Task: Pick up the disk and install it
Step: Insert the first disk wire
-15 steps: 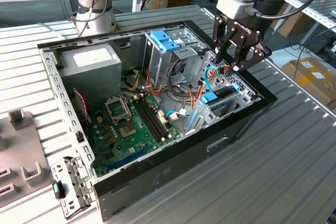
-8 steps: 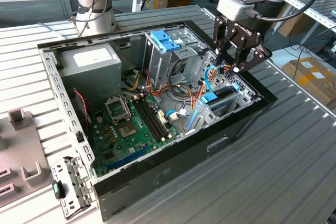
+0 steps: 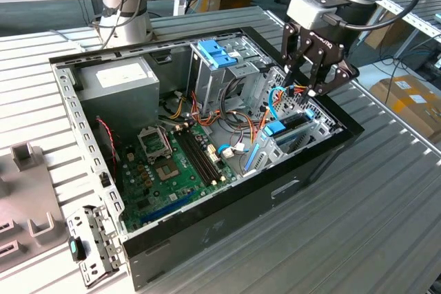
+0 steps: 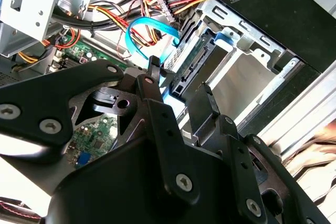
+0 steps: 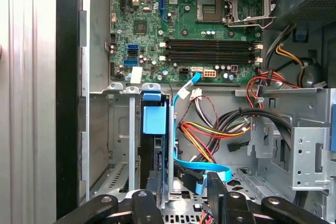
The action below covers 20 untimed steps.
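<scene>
The disk [image 5: 155, 148] stands on edge in a slot of the metal drive bay [image 5: 118, 145] at the front corner of the open computer case [image 3: 227, 232], its blue plastic rail [image 5: 154, 118] on the upward side. In the exterior view the disk's blue rail [image 3: 275, 129] shows in the bay at the case's right end. My gripper [image 3: 313, 91] hovers just above that bay. Its black fingers [image 5: 155, 182] are apart, one over the disk's edge and the other beside it, so the gripper [image 5: 184, 179] is open and holds nothing. The second wrist view shows the disk's connector edge [image 4: 195, 65] beyond the gripper [image 4: 178, 85].
A light-blue data cable [image 5: 202, 169] and bundles of yellow, red and orange power wires [image 5: 210, 129] lie next to the bay. The motherboard [image 3: 172, 170], grey power-supply box [image 3: 117, 80] and upper drive cage with blue bracket [image 3: 217, 53] fill the case. A loose metal bracket [image 3: 93, 242] lies on the table.
</scene>
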Each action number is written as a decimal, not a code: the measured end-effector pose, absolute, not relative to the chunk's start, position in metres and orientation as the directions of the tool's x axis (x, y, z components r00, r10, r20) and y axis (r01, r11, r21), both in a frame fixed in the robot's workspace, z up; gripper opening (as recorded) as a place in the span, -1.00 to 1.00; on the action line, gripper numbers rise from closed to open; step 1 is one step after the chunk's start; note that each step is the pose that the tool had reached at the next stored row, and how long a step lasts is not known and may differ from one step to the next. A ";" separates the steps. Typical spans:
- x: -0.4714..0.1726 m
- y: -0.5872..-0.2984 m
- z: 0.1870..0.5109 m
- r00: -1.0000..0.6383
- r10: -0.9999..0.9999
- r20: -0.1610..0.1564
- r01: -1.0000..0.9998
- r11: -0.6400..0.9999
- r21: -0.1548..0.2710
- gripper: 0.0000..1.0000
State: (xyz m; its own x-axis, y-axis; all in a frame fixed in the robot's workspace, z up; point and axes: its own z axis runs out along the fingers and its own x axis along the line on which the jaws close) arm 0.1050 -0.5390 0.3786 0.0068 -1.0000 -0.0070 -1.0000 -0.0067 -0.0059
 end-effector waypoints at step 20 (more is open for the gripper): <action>0.105 -0.540 0.378 0.008 -1.000 -0.013 -1.000 -0.008 0.004 -0.03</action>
State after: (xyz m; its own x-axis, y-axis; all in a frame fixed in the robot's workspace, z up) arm 0.1050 -0.5398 0.3785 0.0080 -0.9999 -0.0130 -1.0000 -0.0081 0.0041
